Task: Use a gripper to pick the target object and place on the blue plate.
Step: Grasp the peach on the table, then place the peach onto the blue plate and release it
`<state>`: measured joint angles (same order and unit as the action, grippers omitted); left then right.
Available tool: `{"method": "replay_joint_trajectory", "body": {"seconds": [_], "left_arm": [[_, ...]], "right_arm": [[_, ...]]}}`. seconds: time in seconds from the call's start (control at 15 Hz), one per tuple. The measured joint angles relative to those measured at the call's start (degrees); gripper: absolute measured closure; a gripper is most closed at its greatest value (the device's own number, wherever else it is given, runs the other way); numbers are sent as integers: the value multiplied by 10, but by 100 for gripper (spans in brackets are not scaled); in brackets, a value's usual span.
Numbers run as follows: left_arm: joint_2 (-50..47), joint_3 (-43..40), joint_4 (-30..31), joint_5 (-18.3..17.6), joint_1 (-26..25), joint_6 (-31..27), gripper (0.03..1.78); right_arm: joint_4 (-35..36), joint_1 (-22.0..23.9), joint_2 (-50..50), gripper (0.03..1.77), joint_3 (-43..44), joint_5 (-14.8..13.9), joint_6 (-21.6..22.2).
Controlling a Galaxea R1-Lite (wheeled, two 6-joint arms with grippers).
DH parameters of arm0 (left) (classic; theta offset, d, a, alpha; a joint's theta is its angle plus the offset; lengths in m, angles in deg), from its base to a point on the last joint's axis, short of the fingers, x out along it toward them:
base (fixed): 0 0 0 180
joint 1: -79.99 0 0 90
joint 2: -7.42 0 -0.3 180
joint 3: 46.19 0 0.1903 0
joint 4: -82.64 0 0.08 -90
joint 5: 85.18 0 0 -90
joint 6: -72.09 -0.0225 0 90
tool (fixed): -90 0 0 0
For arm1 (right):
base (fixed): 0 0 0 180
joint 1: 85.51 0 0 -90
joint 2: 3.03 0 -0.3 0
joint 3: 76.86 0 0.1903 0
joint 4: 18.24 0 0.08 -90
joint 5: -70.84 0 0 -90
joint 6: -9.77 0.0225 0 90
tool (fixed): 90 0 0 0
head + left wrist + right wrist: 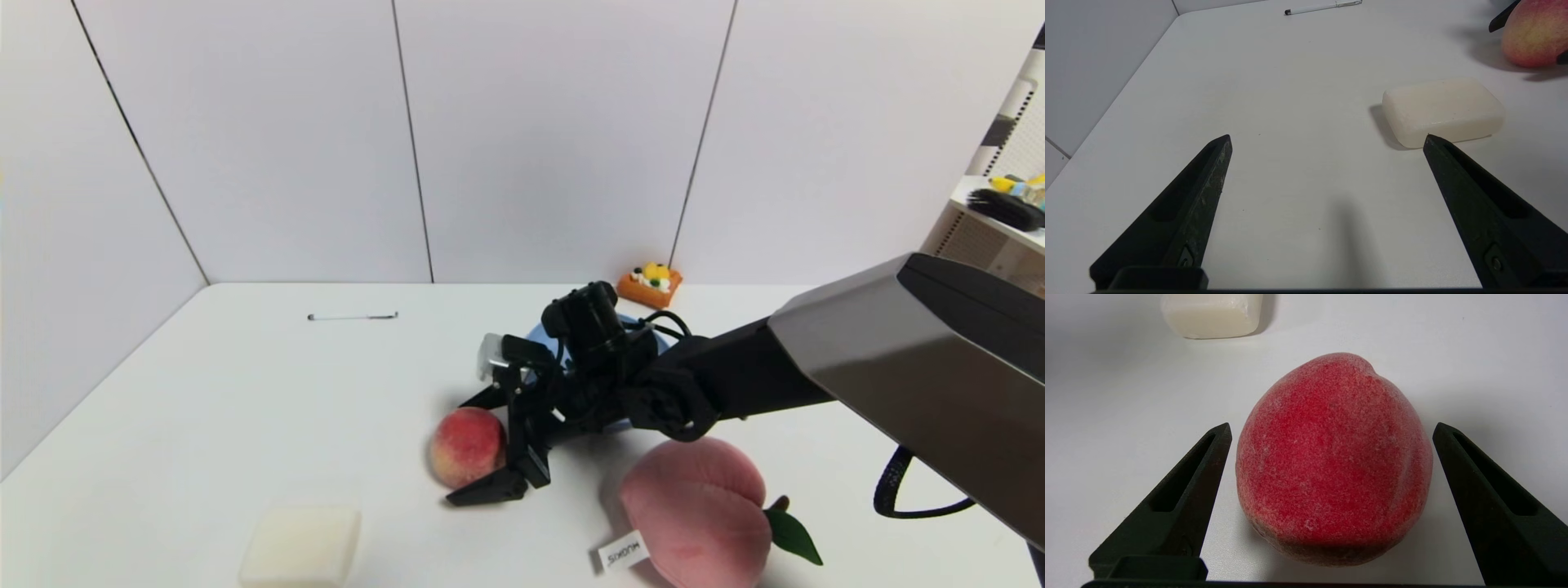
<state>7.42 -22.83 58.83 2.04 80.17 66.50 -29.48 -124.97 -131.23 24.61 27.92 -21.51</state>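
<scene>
- My right gripper is spread wide, straddling the small peach on the table so both fingers can close on its sides.
- The blue plate lies at one o'clock from the peach, mostly behind my arm.
- My left gripper idles, spread wide, near the white block.

Head cam: high, looking down across tabletop. Wrist cams: low, near surface. All three share soap and peach.

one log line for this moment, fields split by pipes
right gripper: open, straddling small red-yellow peach on table | light-blue round plate: behind arm | left gripper: open, idle near white block
</scene>
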Motion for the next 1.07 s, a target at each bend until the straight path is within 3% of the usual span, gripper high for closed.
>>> {"method": "replay_joint_trajectory", "body": {"seconds": [0.27, 0.4, 0.53, 1.07], "left_arm": [[0, 0, 0, 0, 0, 0, 12], [0, 0, 0, 0, 0, 0, 12], [0, 0, 0, 0, 0, 0, 12], [0, 0, 0, 0, 0, 0, 12]], "right_arm": [[3, 0, -1, 10, 1, 1, 2], [4, -1, -1, 43, 1, 0, 0], [4, -2, 0, 59, 3, 0, 0], [-3, 3, 20, 63, 2, 0, 4]]}}
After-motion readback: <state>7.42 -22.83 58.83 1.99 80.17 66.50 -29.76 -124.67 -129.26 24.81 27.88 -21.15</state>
